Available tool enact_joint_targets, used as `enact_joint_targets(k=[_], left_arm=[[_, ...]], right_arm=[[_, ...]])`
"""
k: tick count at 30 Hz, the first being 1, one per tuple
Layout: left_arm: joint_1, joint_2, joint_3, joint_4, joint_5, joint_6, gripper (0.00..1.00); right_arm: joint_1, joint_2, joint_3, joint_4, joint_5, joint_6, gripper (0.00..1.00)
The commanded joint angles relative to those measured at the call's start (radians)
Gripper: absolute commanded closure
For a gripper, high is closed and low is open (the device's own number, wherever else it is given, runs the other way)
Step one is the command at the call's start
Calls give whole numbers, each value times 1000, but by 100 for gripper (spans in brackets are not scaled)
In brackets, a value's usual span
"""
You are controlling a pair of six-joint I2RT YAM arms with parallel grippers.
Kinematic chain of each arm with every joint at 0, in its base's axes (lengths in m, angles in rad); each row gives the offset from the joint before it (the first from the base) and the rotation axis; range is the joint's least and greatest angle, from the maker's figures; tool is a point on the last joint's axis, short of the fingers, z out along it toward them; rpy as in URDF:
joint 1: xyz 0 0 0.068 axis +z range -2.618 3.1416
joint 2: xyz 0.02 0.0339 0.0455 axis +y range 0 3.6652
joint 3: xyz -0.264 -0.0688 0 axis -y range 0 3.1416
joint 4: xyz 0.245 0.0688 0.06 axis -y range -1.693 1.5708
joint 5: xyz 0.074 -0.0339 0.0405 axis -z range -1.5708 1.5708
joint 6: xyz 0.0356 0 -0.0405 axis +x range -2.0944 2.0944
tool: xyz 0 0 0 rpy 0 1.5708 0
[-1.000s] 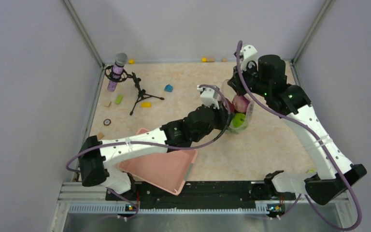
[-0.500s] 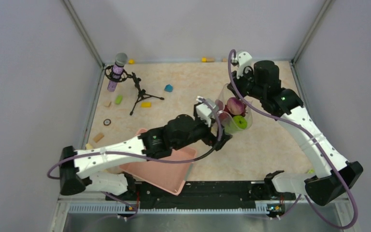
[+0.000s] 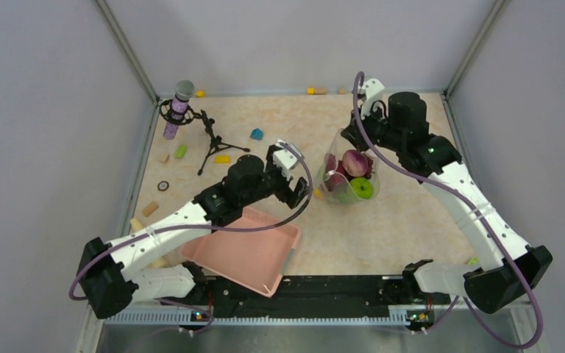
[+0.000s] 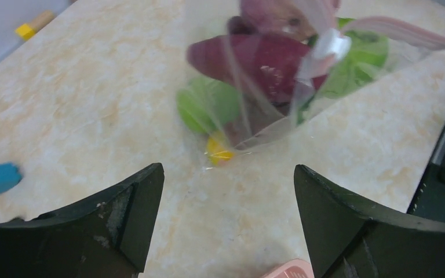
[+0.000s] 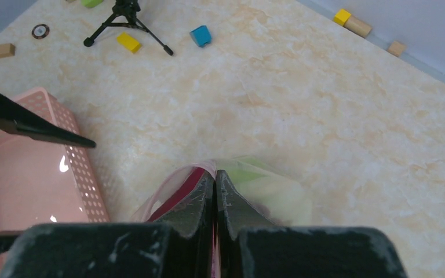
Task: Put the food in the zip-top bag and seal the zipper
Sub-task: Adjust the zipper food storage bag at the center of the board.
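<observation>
The clear zip-top bag (image 3: 347, 176) stands on the table with food in it: a purple onion (image 3: 356, 162), a green fruit (image 3: 363, 188) and a reddish sweet potato (image 4: 255, 58). My right gripper (image 5: 215, 174) is shut on the bag's upper edge, pinching the pink-red zipper (image 5: 179, 185); from above, the right gripper (image 3: 354, 137) sits at the bag's far side. My left gripper (image 3: 299, 182) is open and empty, a short way left of the bag. In the left wrist view the left gripper (image 4: 228, 171) faces the bag (image 4: 324, 87), with bare table between them.
A pink basket (image 3: 294, 243) lies under the left arm near the front edge. A small yellow piece (image 4: 218, 152) sits at the bag's lower corner. A microphone tripod (image 3: 210, 140), a blue block (image 3: 257, 134) and a yellow block (image 3: 223, 158) stand at the back left.
My left gripper opened at the bag's mouth and drew back to the left, away from the bag. The right gripper stayed shut on the bag's edge.
</observation>
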Motion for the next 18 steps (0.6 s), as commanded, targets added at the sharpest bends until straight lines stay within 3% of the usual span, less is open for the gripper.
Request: enact_joint_targets(k=[1,5,12,18], left_arm=[[-3,35,-41,257,263,125,14],[5,92,-63,381,324,99,23],[65,161,-88,597,395,11,39],[73,219,-66,605,445,37,49]], right_arm=[[-6,-18,-7,64,-10,123,100],[-6,-10,-17,59,83,162,100],[-7,-5,-10,48,98,165,100],[-6,1,-22,54,96,180,100]])
